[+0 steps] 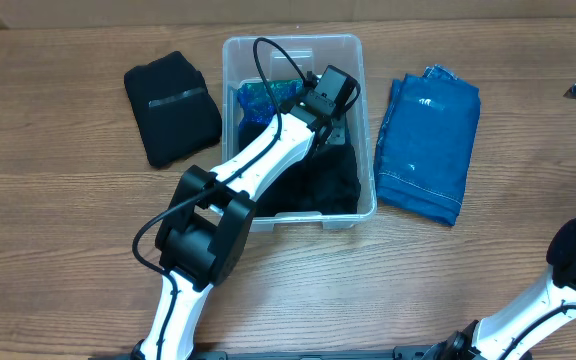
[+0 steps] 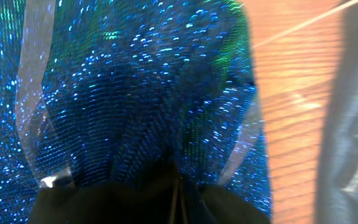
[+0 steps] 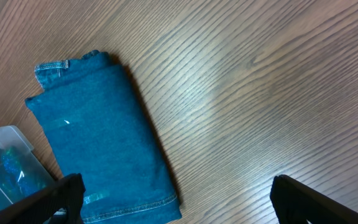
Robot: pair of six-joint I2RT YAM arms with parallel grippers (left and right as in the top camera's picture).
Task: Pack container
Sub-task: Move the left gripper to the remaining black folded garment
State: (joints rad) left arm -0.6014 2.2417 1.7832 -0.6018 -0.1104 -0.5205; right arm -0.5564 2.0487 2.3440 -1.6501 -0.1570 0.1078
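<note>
Glittery blue fabric fills left wrist view, left claw closed, right claw spread

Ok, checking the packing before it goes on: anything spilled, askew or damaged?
Nothing stands out. The container stands upright, with sparkly blue fabric and a dark garment inside. The black cloth and the jeans lie folded on the table either side of it.

Left end effector blurred, cropped below.
</note>
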